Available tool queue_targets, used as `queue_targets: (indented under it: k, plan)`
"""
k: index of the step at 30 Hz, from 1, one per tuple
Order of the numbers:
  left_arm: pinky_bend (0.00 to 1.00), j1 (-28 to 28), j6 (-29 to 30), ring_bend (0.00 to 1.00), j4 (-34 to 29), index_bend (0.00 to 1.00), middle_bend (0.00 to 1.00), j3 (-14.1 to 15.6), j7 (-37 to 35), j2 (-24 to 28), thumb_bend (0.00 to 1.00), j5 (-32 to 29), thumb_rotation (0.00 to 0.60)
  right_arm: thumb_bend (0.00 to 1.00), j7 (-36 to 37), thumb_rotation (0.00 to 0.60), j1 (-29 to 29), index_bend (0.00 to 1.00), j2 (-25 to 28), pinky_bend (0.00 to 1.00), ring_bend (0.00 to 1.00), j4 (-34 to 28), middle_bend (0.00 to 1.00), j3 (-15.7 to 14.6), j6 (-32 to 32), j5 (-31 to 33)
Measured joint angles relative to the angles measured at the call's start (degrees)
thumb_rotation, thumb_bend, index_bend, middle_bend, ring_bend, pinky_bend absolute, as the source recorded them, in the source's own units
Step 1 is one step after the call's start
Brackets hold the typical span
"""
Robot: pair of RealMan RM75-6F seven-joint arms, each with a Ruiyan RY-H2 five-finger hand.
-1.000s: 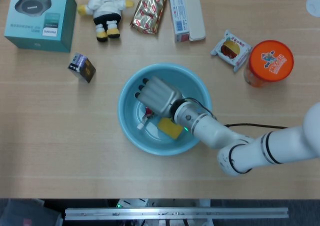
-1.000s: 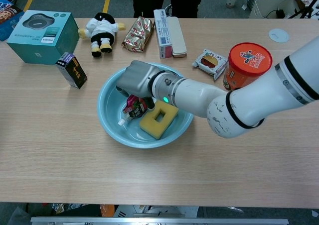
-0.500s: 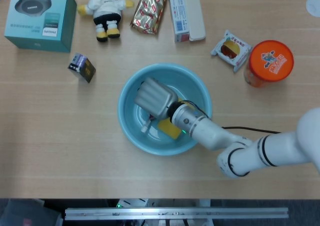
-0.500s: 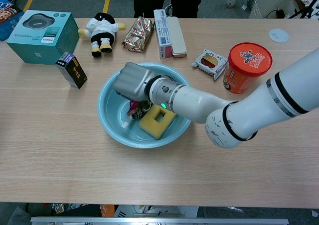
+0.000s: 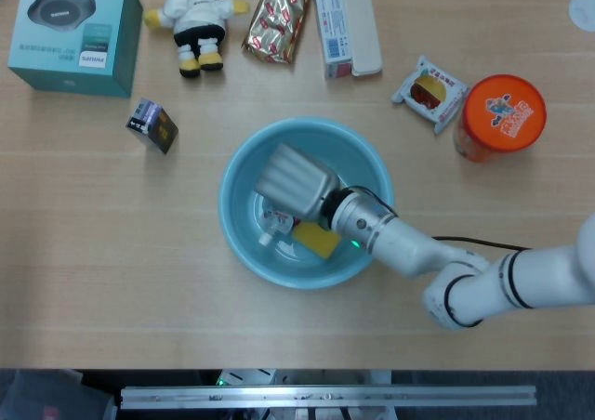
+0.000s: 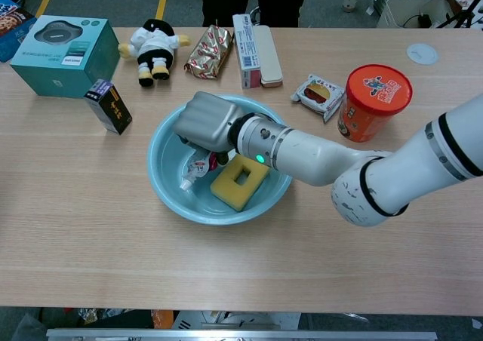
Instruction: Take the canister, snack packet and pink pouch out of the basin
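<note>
- Right hand (image 6: 209, 121) inside the blue basin (image 6: 167, 186), fingers curled down on the pink pouch (image 6: 198, 164); actual grip hidden beneath the knuckles, so cannot tell.
- Pouch tilted, cap end low and apart from the yellow sponge (image 6: 239, 181).
- Shifted slightly versus a second ago.
- One canister (image 6: 373, 102), one snack packet (image 6: 318, 94), both already outside on the table (image 6: 90, 228).

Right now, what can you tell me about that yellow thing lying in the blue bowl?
The yellow sponge looks like a soft foam block, squarish, with a rectangular hole through its middle. It lies flat, turned cornerwise, on the floor of the light blue basin. The right hand hovers just above and beside it, over the pink pouch next to it. The head view shows only one yellow corner; the hand hides the rest.
</note>
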Motion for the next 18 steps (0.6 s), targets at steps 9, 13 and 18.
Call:
queue_targets:
  k: [9,13,18]
  plan:
    - [0.16,0.0,0.2,0.21,-0.3,0.32,0.27,-0.1,0.0,0.2,0.34,0.1,0.600,0.15,2.5,0.600,-2.2,0.73,10.2,0.86,0.64,-9.5,0.66,2.9,2.4,-2.4]
    - [0.16,-0.2,0.1,0.21,-0.4,0.32,0.27,-0.1,0.1,0.2,0.35,0.4,0.600,0.15,3.4,0.600,-3.9,0.73,15.9,0.86,0.64,-12.8,0.66,3.7,3.9,-2.7]
    - [0.16,-0.4,-0.1,0.21,-0.6,0.32,0.27,0.0,0.4,0.1,0.35,0.8,0.600,0.15,4.8,0.600,-6.8,0.73,21.8,0.86,0.64,-14.0,0.66,4.1,4.9,-1.9]
